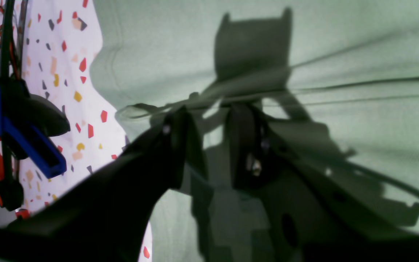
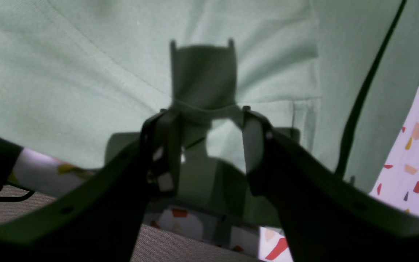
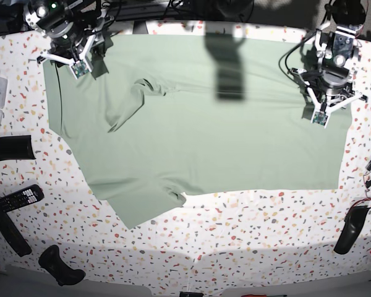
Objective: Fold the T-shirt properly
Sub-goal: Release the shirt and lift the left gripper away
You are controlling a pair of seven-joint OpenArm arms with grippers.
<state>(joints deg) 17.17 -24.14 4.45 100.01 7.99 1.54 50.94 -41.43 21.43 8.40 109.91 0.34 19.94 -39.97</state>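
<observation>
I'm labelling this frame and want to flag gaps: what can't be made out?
- The T-shirt's layers beneath its top surface: hidden by fabric, base view.
- The remote's button markings: too small, base view.

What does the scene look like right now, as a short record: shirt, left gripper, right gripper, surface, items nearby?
shirt: T-shirt spread wide, wrinkled, not neatly folded
left gripper: jaws apart, over the shirt
right gripper: jaws apart, over the shirt
surface: speckled tabletop
items nearby: black remote-like device beyond one shirt edge
</observation>
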